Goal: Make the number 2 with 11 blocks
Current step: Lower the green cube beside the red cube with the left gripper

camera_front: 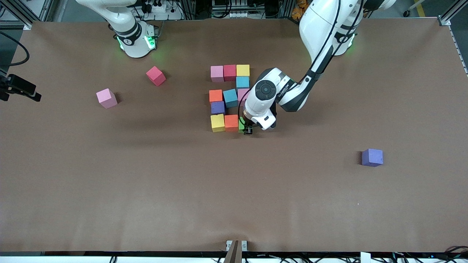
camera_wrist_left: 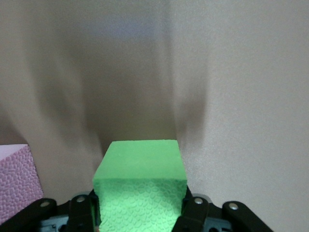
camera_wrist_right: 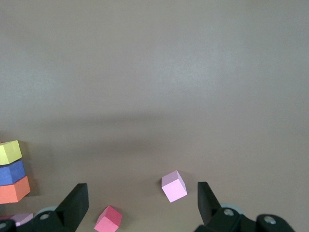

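The number 2 (camera_front: 229,96) lies mid-table as rows of mixed-colour blocks. Its row nearest the front camera holds a yellow block (camera_front: 217,122), an orange block (camera_front: 231,122) and a green block (camera_front: 241,126). My left gripper (camera_front: 248,129) is shut on the green block (camera_wrist_left: 140,188), low at the table beside the orange one. A pink block (camera_wrist_left: 14,179) of the figure shows next to it. My right gripper (camera_wrist_right: 142,203) is open and holds nothing. It waits high over the right arm's end of the table, at the edge of the front view.
Loose blocks lie apart from the figure: a pink one (camera_front: 106,98) and a crimson one (camera_front: 156,75) toward the right arm's end, and a purple one (camera_front: 372,157) toward the left arm's end. The left arm (camera_front: 292,93) hangs over part of the figure.
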